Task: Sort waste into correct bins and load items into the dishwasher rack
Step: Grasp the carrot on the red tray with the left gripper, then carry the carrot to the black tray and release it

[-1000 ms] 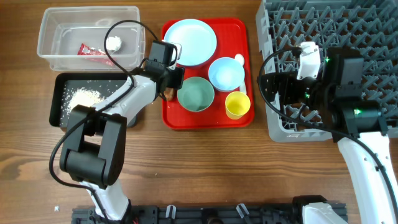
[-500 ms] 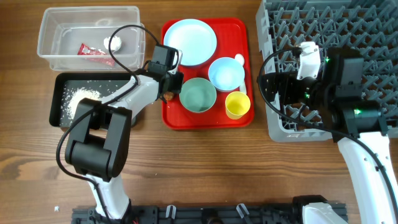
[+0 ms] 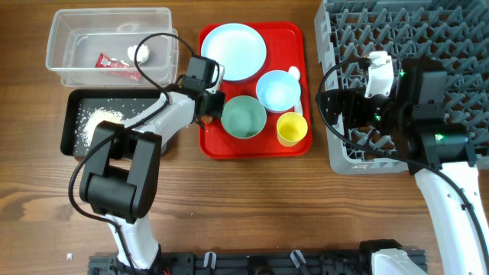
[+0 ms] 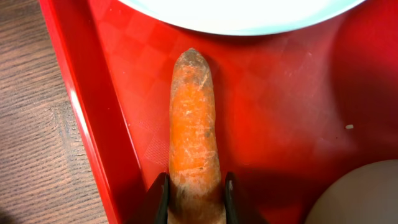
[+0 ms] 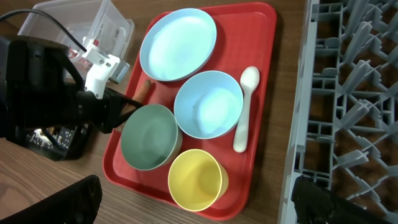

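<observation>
Closing left gripper (image 4: 196,185) from half-spread to clamped, seemingly, on orange carrot piece (image 4: 193,124) at left edge of red tray (image 4: 280,93), beside plate (image 4: 249,9); ready for lift. Keeping right gripper (image 5: 196,205) spread wide over dishwasher rack (image 3: 458,30).

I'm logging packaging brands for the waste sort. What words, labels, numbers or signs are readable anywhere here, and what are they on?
No text can be read in any view.
red wrapper in the clear tub: any print is too small and blurred to read.
plate, pale blue bowl, green bowl, yellow cup, red tray, grey rack: no markings visible.
</observation>
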`<state>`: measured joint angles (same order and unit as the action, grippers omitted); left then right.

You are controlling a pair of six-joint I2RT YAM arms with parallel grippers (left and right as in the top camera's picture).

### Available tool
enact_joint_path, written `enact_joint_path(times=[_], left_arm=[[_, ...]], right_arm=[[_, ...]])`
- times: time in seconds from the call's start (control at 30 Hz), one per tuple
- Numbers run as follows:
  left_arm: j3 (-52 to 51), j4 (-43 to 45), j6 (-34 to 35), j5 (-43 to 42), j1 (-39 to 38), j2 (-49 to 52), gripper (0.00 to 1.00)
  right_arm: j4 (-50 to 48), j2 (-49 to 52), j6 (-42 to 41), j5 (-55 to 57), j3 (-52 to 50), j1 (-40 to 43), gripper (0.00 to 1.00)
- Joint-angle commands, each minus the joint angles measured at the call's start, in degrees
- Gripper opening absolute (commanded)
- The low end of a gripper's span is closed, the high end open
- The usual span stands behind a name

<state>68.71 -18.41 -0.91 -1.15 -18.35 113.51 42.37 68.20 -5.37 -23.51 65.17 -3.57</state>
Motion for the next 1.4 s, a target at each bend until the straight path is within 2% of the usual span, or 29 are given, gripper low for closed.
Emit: enact_joint_path(times=[0.0, 0.23, 0.47, 0.73, 0.87, 1.0, 1.23, 1.37], left_arm=[[0.22, 0.04, 0.07, -0.94, -0.17, 0.59, 0.11], [2.14, -0.81, 1.66, -1.07, -0.15, -3.43, 0.11], [6.45, -5.33, 6.43, -1.11, 0.68, -15.47, 0.1], [6.45, -15.85, 15.17, 2.97, 8.83, -26.14, 0.13], [6.1, -22.23, 16.83, 6.43, 15.34, -25.92, 0.08], [4.17, -24.9, 19.63, 6.64, 21.97, -24.65, 0.08], [-0.87, -22.53, 26.69, 6.64, 30.08, -20.11, 0.07], [-3.67, -18.27, 27.17, 6.62, 31.12, -15.1, 0.05]], right_arm=[[-0.28, 0.28, -0.63, 0.61, 1.46, -0.33, 1.0], [-0.31, 0.28, -0.59, 0.63, 1.46, -0.33, 1.0], [-0.31, 0.28, -0.61, 1.29, 1.46, -0.33, 1.0], [-0.39, 0.28, -0.61, 1.7, 1.46, -0.33, 1.0], [-0.37, 0.28, -0.59, 1.68, 1.46, -0.33, 0.99], [-0.35, 0.28, -0.63, 1.66, 1.46, -0.33, 1.0], [-0.31, 0.28, -0.63, 1.66, 1.46, -0.33, 1.0], [-0.31, 0.28, -0.61, 1.68, 1.46, -0.33, 1.0]])
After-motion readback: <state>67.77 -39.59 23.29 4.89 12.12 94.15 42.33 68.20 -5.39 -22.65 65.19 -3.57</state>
